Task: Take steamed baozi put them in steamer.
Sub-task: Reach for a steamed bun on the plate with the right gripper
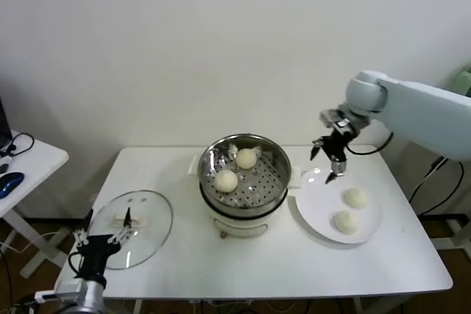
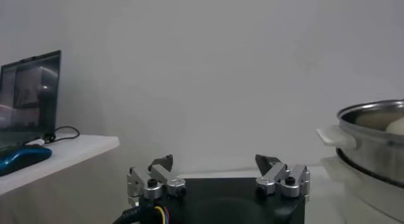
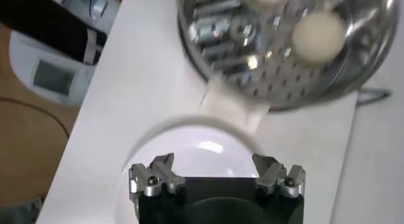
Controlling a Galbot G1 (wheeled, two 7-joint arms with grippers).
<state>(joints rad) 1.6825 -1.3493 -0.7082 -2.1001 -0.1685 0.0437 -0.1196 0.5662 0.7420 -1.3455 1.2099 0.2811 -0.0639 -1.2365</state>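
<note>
The steel steamer (image 1: 246,154) stands mid-table on its white base and holds two cream baozi, one (image 1: 227,180) at the front left of the tray and one (image 1: 246,158) behind it. Two more baozi, one (image 1: 356,198) farther and one (image 1: 346,221) nearer, lie on the white plate (image 1: 318,204) to its right. My right gripper (image 1: 325,161) is open and empty, hovering over the plate's far left edge, between steamer and plate. In the right wrist view the gripper (image 3: 214,163) is over bare plate (image 3: 196,143), with the steamer (image 3: 353,61) and two baozi (image 3: 318,35) beyond. My left gripper (image 1: 108,227) is parked at the table's front left, open.
A flat glass lid (image 1: 151,227) lies on the table front left, under the left gripper. A side table (image 1: 29,163) with a blue mouse (image 1: 10,180) and cables stands at far left. The left wrist view shows a laptop (image 2: 28,96) and the steamer's rim (image 2: 372,112).
</note>
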